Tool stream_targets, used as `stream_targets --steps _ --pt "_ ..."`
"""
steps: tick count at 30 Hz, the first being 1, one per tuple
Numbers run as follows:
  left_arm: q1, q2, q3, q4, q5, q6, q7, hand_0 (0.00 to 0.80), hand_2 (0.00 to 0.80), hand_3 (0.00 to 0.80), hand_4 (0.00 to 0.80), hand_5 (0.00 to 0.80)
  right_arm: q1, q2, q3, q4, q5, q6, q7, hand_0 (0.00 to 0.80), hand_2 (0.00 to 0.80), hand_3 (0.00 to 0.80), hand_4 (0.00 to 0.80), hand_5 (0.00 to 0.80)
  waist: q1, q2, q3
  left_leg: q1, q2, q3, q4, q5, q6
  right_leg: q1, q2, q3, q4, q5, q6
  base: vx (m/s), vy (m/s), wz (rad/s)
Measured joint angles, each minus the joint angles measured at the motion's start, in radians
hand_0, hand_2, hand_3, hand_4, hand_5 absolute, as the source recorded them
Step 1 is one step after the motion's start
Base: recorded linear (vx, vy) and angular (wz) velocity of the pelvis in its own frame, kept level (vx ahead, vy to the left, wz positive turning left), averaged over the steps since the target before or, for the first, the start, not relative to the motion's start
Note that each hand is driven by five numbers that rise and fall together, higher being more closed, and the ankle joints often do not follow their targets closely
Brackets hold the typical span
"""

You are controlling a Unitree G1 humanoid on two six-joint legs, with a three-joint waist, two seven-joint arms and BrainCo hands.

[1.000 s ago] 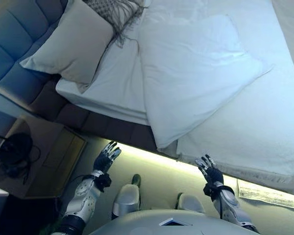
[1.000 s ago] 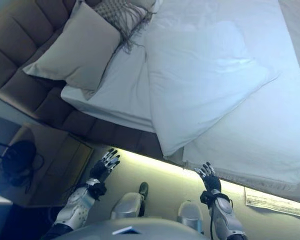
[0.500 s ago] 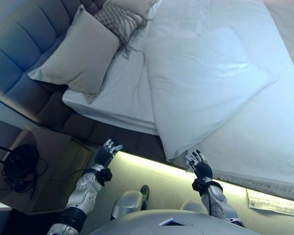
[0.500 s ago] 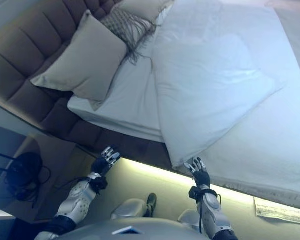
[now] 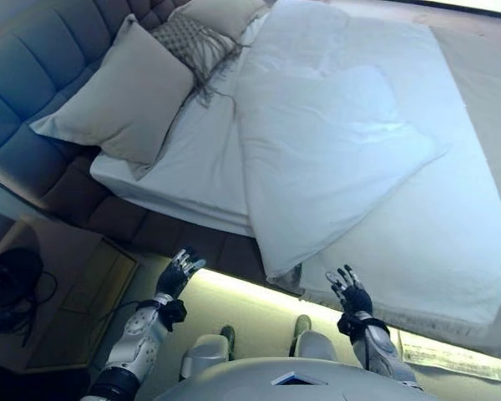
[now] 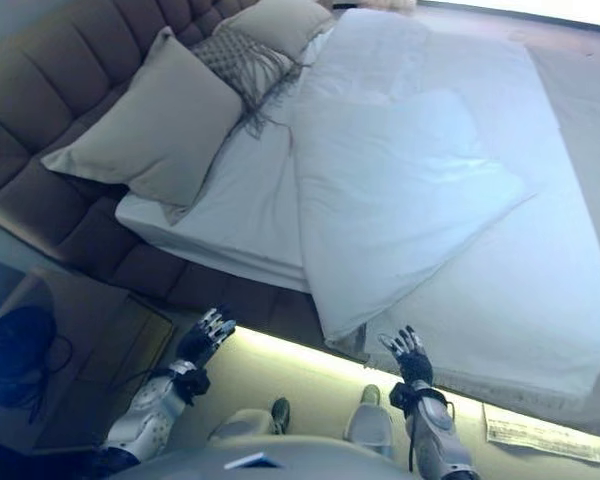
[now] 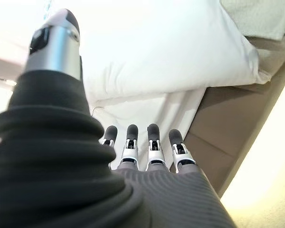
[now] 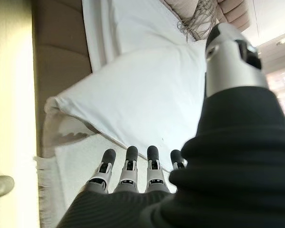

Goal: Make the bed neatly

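Note:
A bed with a white sheet (image 5: 192,159) lies before me. A white duvet (image 5: 326,159) is folded back in a slanted triangle, its corner (image 5: 275,267) hanging over the near edge; it also shows in the right wrist view (image 8: 147,95). A beige pillow (image 5: 117,96) leans on the headboard at the left, with a fringed grey cushion (image 5: 190,40) and another pillow (image 5: 221,12) behind it. My left hand (image 5: 177,274) is open below the bed's side, empty. My right hand (image 5: 351,294) is open just right of the duvet's corner, not touching it.
A padded dark headboard (image 5: 25,92) runs along the left. A bedside table (image 5: 58,292) with a dark object (image 5: 8,284) stands at the lower left. A beige runner (image 5: 484,125) lies across the bed's foot. A lit strip runs under the bed frame (image 5: 259,288).
The camera has shifted, so the whole bed sits differently in view. My right hand has risen slightly from the duvet's corner. Both hands stay open and empty.

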Motion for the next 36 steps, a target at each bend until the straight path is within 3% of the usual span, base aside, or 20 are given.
stream_targets --steps 5,13,19,23,27,30,31,36 --pt "0.035 0.002 0.037 -0.001 0.0 0.0 -0.02 0.0 0.0 0.0 0.0 0.0 0.015 0.007 -0.005 0.0 -0.001 0.0 0.032 0.0 0.0 0.0 0.0 0.0 0.0 -0.003 -0.012 0.033 0.007 -0.002 -0.046 0.0 -0.002 0.024 0.009 -0.003 -0.029 0.021 -0.013 0.151 -0.086 -0.02" --pt "0.033 0.002 0.043 0.0 0.0 0.0 -0.03 0.0 0.0 0.0 0.0 0.0 0.024 0.009 -0.003 -0.001 0.0 0.011 0.042 0.0 0.0 0.0 0.0 0.0 -0.005 -0.016 -0.011 0.089 0.02 -0.004 -0.094 0.003 -0.012 0.082 0.028 -0.014 -0.075 0.028 -0.005 0.184 -0.212 -0.01" --pt "0.022 0.001 0.035 0.007 -0.001 -0.005 -0.029 0.0 0.0 0.0 0.0 0.0 0.002 0.003 0.009 0.015 0.004 0.013 0.041 0.0 0.0 0.0 0.0 0.0 -0.033 -0.012 -0.009 0.086 0.043 -0.06 -0.09 -0.008 -0.03 0.097 0.06 -0.006 -0.087 0.015 -0.008 0.166 -0.281 0.06" --pt "0.02 0.001 0.033 0.007 -0.014 -0.008 -0.029 0.0 0.0 0.0 0.0 0.0 0.001 -0.009 0.009 0.018 0.012 0.014 0.041 0.0 0.0 0.0 0.0 0.0 -0.034 -0.003 -0.006 0.065 0.083 -0.071 -0.052 -0.029 -0.059 0.094 0.109 0.012 -0.085 -0.002 -0.036 0.1 -0.248 -0.01" --pt "0.01 -0.002 0.02 0.007 -0.014 -0.026 -0.024 0.0 0.0 0.0 0.0 0.0 -0.012 -0.014 0.008 0.043 0.026 0.013 0.044 0.0 0.0 0.0 0.0 0.0 -0.03 0.006 0.0 0.016 0.122 -0.084 0.031 -0.053 -0.089 0.046 0.163 0.036 -0.028 -0.042 -0.088 0.052 -0.199 -0.04" --pt "-0.008 -0.002 0.016 0.009 -0.026 -0.026 -0.014 0.0 0.0 0.0 0.0 0.0 -0.044 -0.016 0.0 0.069 0.031 0.013 0.046 0.0 0.0 0.0 0.0 0.0 -0.03 -0.008 0.022 -0.098 0.114 -0.087 0.234 -0.048 -0.082 0.011 0.164 0.043 0.02 -0.061 -0.112 0.045 -0.145 -0.04" --pt "-0.015 -0.001 0.004 0.009 -0.034 -0.026 -0.011 0.0 0.0 0.0 0.0 0.0 -0.048 -0.017 -0.006 0.07 0.042 0.013 0.048 0.0 0.0 0.0 0.0 0.0 -0.028 -0.008 0.029 -0.131 0.114 -0.09 0.294 -0.034 -0.063 0.018 0.166 0.043 0.018 -0.062 -0.113 0.046 -0.043 0.06" --pt "-0.042 -0.01 -0.034 0.006 -0.036 -0.026 -0.006 0.0 0.0 0.0 0.0 0.0 -0.05 -0.035 -0.005 0.067 0.061 0.01 0.052 0.0 0.0 0.0 0.0 0.0 -0.029 -0.007 0.062 -0.166 0.109 -0.116 0.273 0.049 -0.032 0.005 0.169 0.041 0.005 -0.067 -0.123 0.079 0.034 0.12"
